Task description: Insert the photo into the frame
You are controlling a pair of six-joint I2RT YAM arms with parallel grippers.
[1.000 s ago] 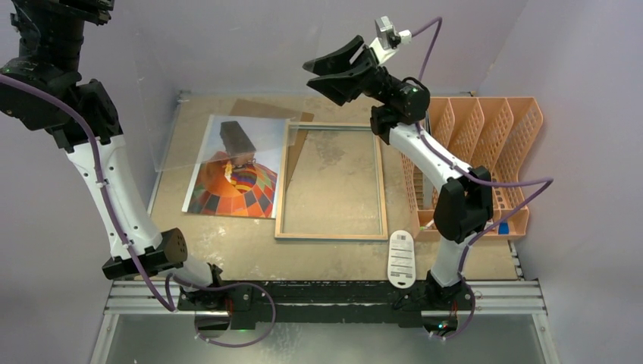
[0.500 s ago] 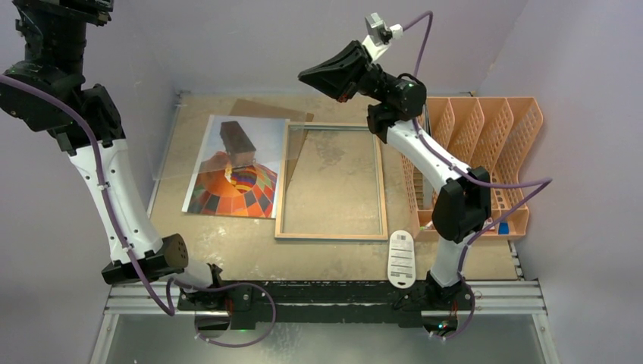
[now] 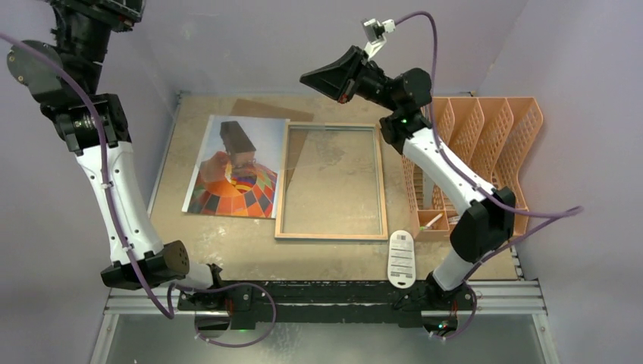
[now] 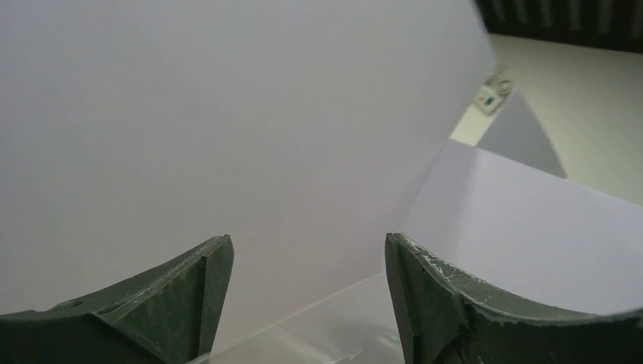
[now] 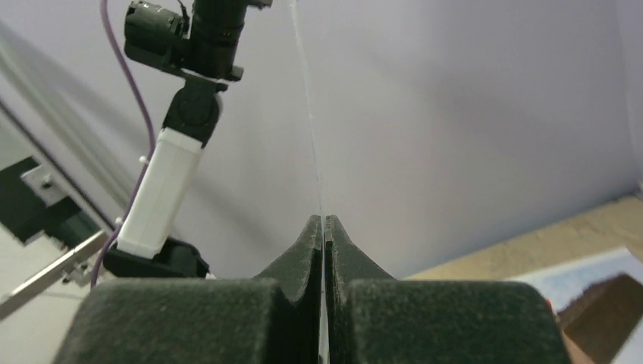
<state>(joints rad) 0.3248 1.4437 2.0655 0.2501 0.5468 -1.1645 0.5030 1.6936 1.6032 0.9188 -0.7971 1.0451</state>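
Note:
The photo (image 3: 235,171), an orange balloon print, lies face up on the table left of the frame (image 3: 331,231). The frame lies flat with its light wood back up. My right gripper (image 5: 324,224) is raised over the table's far side (image 3: 322,77) and is shut on the thin edge of a clear pane (image 5: 307,114), which stands on edge. High at the left wall, my left gripper (image 4: 307,250) is open with nothing between its fingers. An edge of the clear pane (image 4: 318,322) shows just below them.
A plain brown backing board (image 3: 269,108) lies partly under the photo's far edge. An orange divided rack (image 3: 485,152) stands at the right. A white remote (image 3: 401,258) lies near the front edge. Purple walls close in on the left, back and right.
My left gripper has opened, let go of the clear pane and moved lower. My right gripper, open a second ago, has shut on the pane's edge and swung slightly right.

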